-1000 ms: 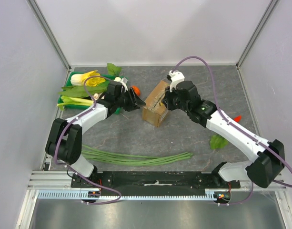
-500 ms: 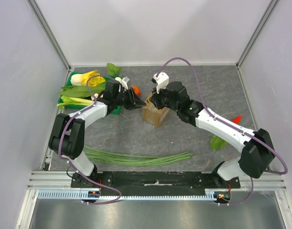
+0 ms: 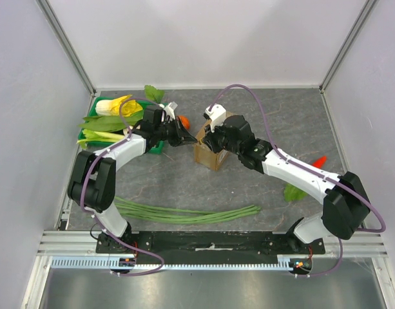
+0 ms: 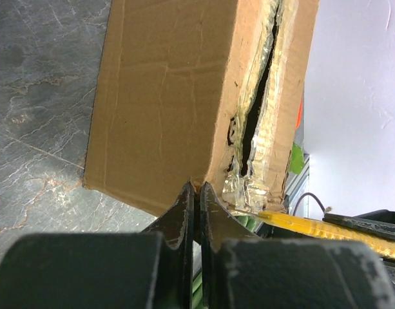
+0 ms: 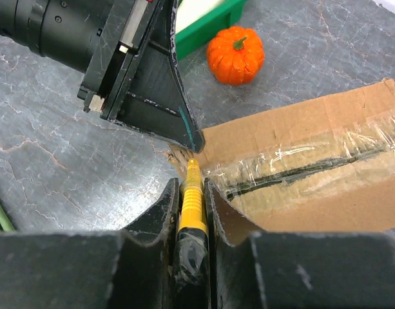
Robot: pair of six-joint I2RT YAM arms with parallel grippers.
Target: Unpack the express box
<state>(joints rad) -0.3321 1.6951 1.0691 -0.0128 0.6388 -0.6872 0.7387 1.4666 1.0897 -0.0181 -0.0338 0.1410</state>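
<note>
One box, right? Where?
– Yes. Your express box [image 3: 207, 154] sits mid-table between your two grippers, just beside the small orange pumpkin [image 5: 234, 55] and near the green tray [image 5: 210, 24].
– Looks?
– Brown corrugated cardboard with clear tape along the seam. The seam is split into a dark gap and the tape is crumpled at one end.
– Hands?
– Your left gripper [image 4: 197, 188] is clenched, tips pressed together at the box's corner; can't tell if it pinches anything. Your right gripper [image 5: 191, 183] clamps a yellow cutter [image 5: 192, 196], its tip at that same corner.
</note>
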